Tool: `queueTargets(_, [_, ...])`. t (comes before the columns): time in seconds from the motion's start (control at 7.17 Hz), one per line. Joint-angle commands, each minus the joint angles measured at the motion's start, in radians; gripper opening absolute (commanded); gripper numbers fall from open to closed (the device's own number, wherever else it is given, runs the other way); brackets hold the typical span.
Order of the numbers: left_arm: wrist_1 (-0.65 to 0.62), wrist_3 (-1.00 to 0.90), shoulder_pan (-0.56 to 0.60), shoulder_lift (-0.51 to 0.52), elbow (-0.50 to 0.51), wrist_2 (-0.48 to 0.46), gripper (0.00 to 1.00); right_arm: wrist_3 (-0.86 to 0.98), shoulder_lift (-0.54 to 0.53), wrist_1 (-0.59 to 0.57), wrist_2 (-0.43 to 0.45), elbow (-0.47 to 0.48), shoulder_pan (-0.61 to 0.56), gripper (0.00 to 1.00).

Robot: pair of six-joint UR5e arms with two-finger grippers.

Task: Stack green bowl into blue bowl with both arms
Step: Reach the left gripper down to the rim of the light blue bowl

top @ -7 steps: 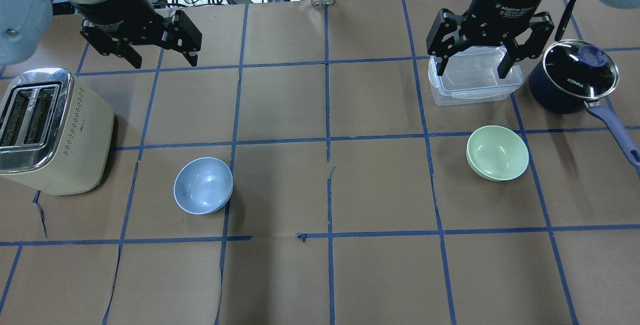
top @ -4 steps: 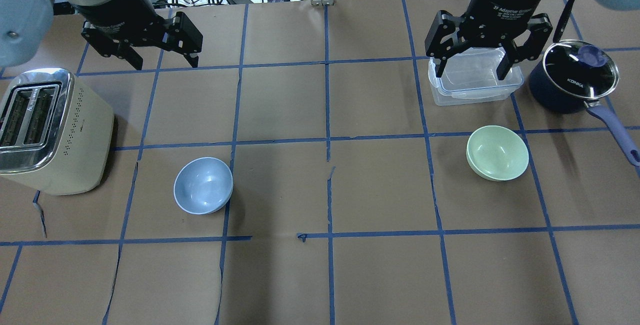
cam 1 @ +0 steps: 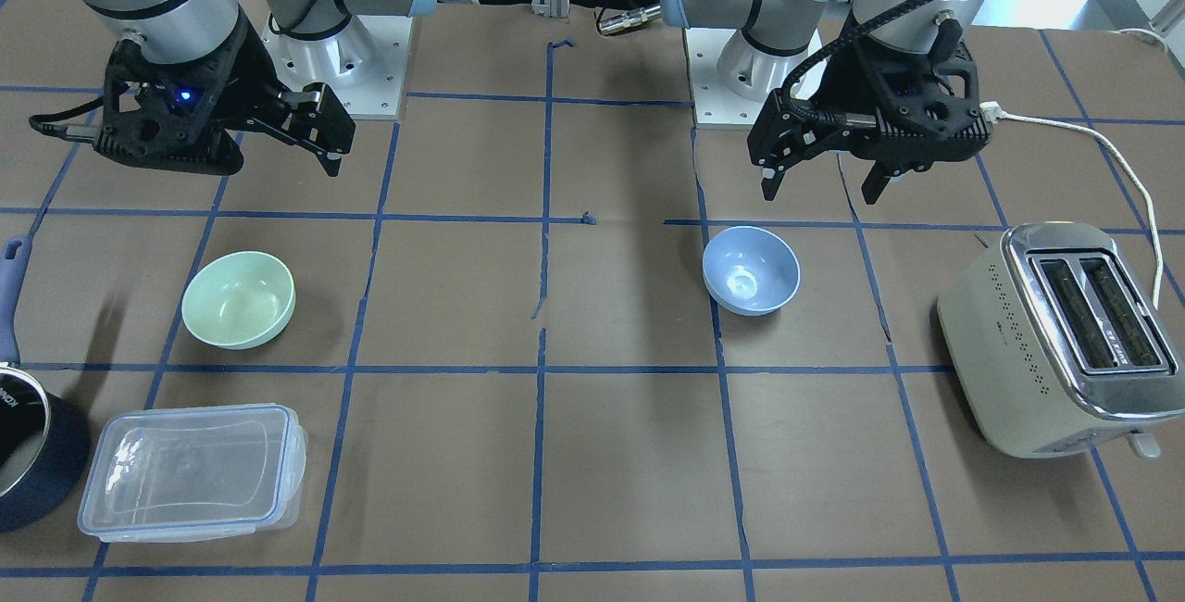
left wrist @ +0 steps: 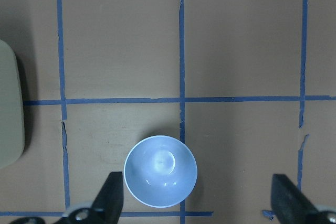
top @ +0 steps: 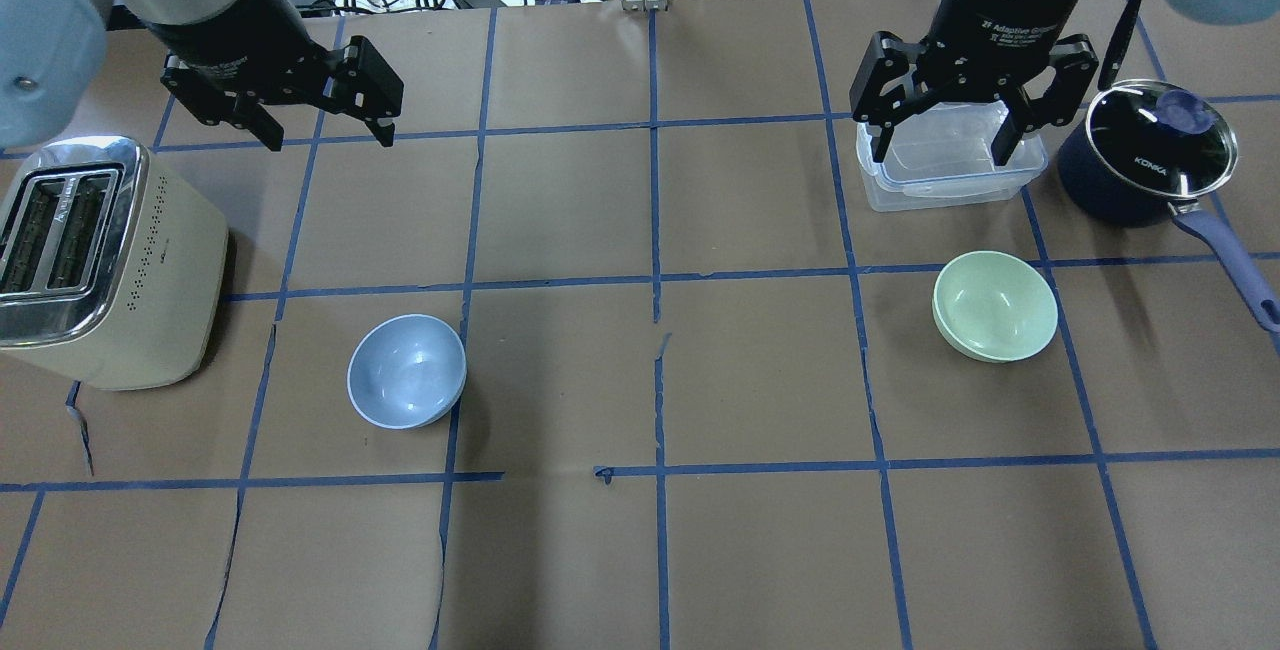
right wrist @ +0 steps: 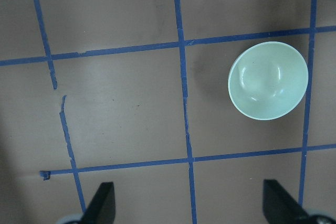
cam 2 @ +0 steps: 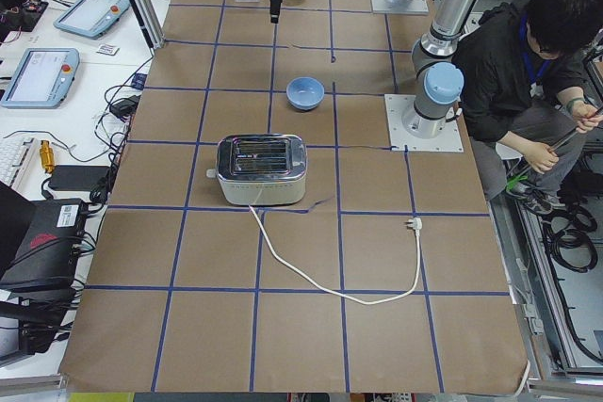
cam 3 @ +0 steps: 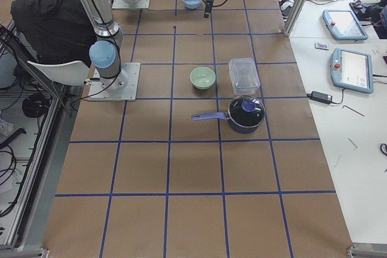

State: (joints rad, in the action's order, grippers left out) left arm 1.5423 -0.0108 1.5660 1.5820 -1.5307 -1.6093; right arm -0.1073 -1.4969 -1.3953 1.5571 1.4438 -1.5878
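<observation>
I see the green bowl [top: 995, 306] sitting upright on the brown table [top: 760, 380], on my robot's right side. It is empty. The blue bowl [top: 407, 371] sits upright on the robot's left side, and it is empty too. The two bowls are well apart, with bare squares of blue tape lines between them, so the green one is not in the blue one yet.

The left gripper [top: 328, 138] hangs in the air above the table. Its fingers are spread wide and there is nothing in them. From its wrist camera I look straight down on the blue bowl, which shows low in the picture between the two black fingertips [left wrist: 113, 195]. It touches nothing.

The right gripper [top: 942, 155] hangs in the air as well, spread wide with nothing in it. Its wrist camera looks down on the green bowl, off to one side and not between the fingers.

A cream toaster [top: 110, 260] stands near the blue bowl, at the table's left end, and its white cord [cam 2: 330, 280] lies loose on the table. A clear box [top: 940, 185] and a dark pot [top: 1150, 150] with a glass lid and a long handle sit near the green bowl. A person [cam 2: 528, 63] in dark clothes sits beside the robot's base
</observation>
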Motion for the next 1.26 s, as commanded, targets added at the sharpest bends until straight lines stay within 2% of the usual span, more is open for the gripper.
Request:
queueTargets(0.0, [0.001,-0.003,-0.006,-0.010,-0.019,-0.001,1.00,-0.002,-0.002,-0.005,-0.014,0.001,-0.001,1.00])
queueTargets(0.28, [-0.008,-0.090,-0.026,-0.025,-0.093,-0.003,1.00,0.001,-0.002,-0.008,-0.003,0.001,0.000,1.00])
queueTargets(0.42, [-0.034,-0.223,-0.111,-0.025,-0.192,0.000,1.00,-0.002,-0.003,-0.011,-0.014,-0.002,-0.001,1.00])
queueTargets(0.56, [-0.127,-0.260,-0.183,-0.034,-0.309,0.011,1.00,0.003,-0.002,-0.011,-0.015,-0.005,0.002,1.00])
queueTargets(0.98, [-0.535,-0.252,-0.216,0.012,-0.613,0.000,1.00,-0.009,-0.008,-0.008,-0.002,-0.005,0.002,1.00])
queueTargets(1.12, [-0.563,-0.258,-0.219,0.036,-0.658,0.006,1.00,-0.012,-0.009,-0.008,-0.002,-0.005,0.003,1.00])
